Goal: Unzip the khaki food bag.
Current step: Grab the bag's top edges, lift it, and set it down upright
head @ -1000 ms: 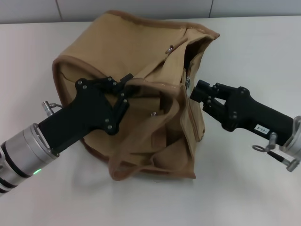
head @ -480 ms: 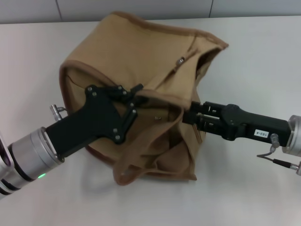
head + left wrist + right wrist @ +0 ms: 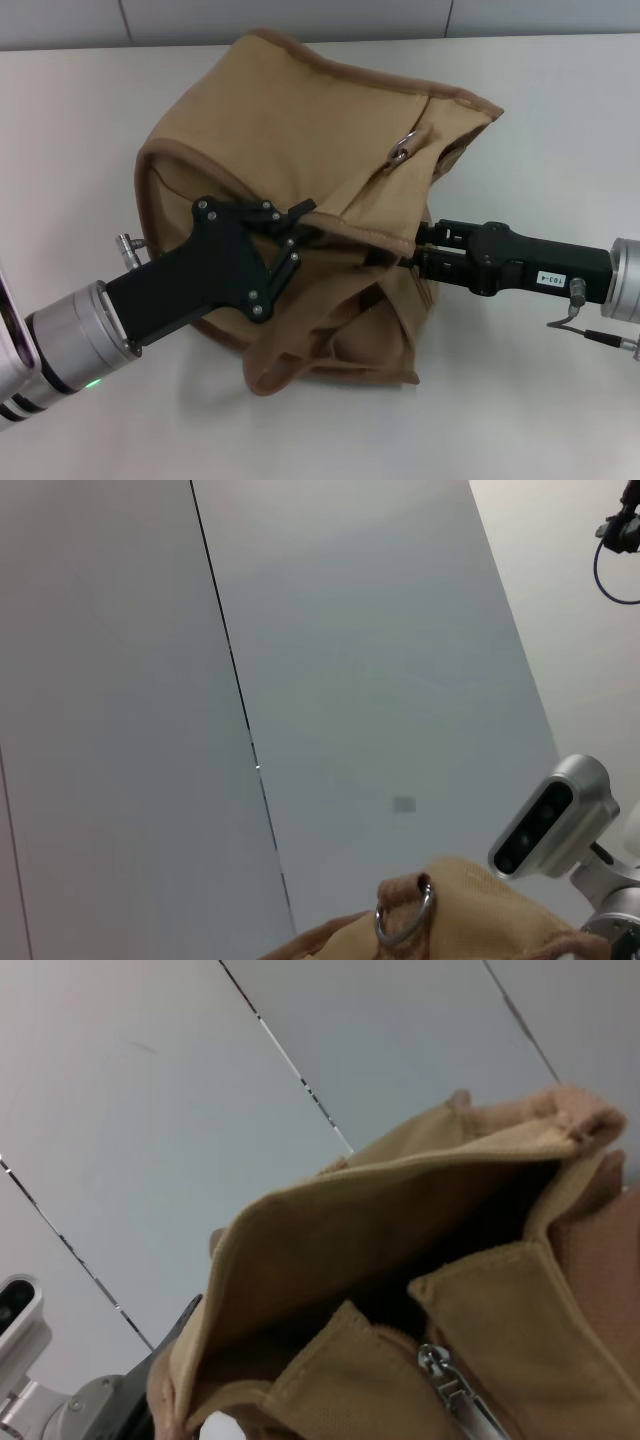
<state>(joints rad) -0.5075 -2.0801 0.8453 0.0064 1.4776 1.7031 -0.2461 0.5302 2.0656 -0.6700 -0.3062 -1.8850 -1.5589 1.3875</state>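
I see the bag point(image 3: 300, 130) mid-tabletop point(image 3: 80, 120), my left tool point(image 3: 296, 228) clamped on its near fabric edge, right tool point(image 3: 412, 255) pressed into its side, grip I cannot tell.

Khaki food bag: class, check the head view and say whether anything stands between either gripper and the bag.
Nothing visible does. The left gripper is already against the khaki food bag at its front fabric edge, and the right gripper presses into its side from the robot's right. Only bare table surrounds them.
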